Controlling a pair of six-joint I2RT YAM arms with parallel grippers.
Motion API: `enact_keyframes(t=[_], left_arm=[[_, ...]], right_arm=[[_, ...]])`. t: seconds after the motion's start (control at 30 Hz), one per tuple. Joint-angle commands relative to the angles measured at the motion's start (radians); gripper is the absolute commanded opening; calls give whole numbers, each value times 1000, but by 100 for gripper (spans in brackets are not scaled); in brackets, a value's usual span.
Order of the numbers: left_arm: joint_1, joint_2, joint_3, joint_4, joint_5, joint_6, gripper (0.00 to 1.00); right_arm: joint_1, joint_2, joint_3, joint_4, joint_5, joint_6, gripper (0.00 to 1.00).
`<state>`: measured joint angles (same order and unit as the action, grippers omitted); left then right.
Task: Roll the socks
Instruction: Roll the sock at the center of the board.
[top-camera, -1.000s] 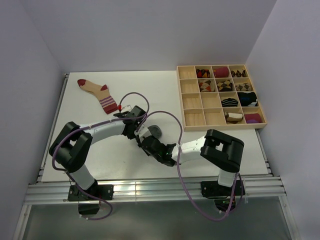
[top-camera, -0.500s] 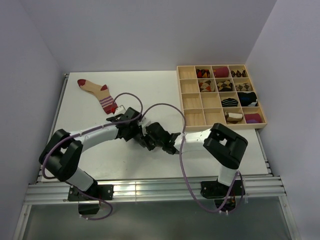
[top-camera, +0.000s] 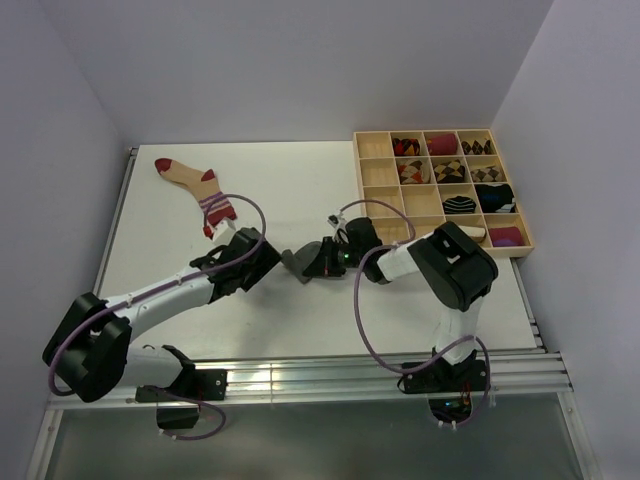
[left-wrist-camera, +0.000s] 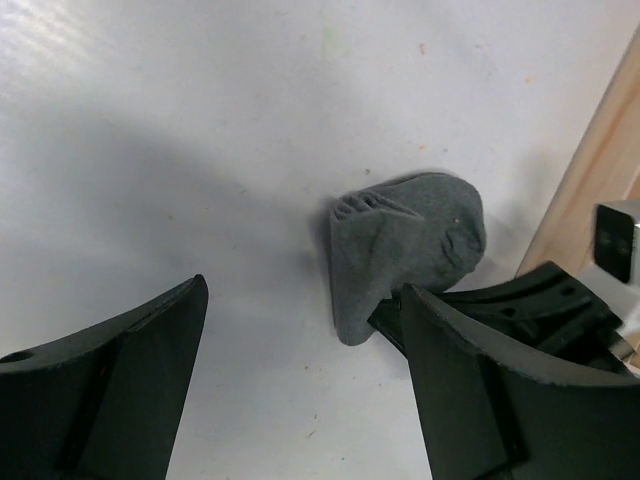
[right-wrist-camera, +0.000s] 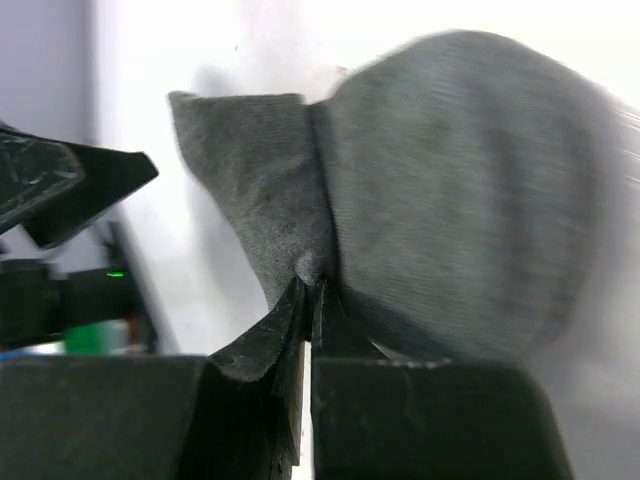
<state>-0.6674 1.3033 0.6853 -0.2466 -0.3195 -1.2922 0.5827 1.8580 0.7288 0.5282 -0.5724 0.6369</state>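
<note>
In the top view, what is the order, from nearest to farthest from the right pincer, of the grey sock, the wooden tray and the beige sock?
1. Grey sock: pinched in the right pincer, mid-scene.
2. Wooden tray: on the right, slightly farther back.
3. Beige sock: far back on the left.

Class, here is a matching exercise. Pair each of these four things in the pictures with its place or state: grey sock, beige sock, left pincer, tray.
Things:
1. grey sock
2. beige sock
3. left pincer
4. tray

Places or states:
A. open, holding nothing
B. lying flat, far left
C. pinched in the shut right pincer
D. wooden, at the far right

Pairs: 1-C, 2-B, 3-A, 4-D
</note>
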Motion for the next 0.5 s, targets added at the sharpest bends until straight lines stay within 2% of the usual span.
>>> enact_keyframes(t=[0.0, 0.1, 0.23, 0.47], left_arm=[[-4, -12, -26, 154, 5, 51, 83], [-4, 11, -38, 205, 31, 88, 83], [-4, 66, -18, 268, 79, 134, 83], [-4, 128, -15, 389, 126, 206, 82]], right_arm=[[-66, 98, -71, 134, -139, 177, 0], [-99, 124, -81, 148, -145, 204, 0], [-104, 124, -59, 81, -129, 182, 0], [-106, 141, -45, 62, -130, 181, 0]])
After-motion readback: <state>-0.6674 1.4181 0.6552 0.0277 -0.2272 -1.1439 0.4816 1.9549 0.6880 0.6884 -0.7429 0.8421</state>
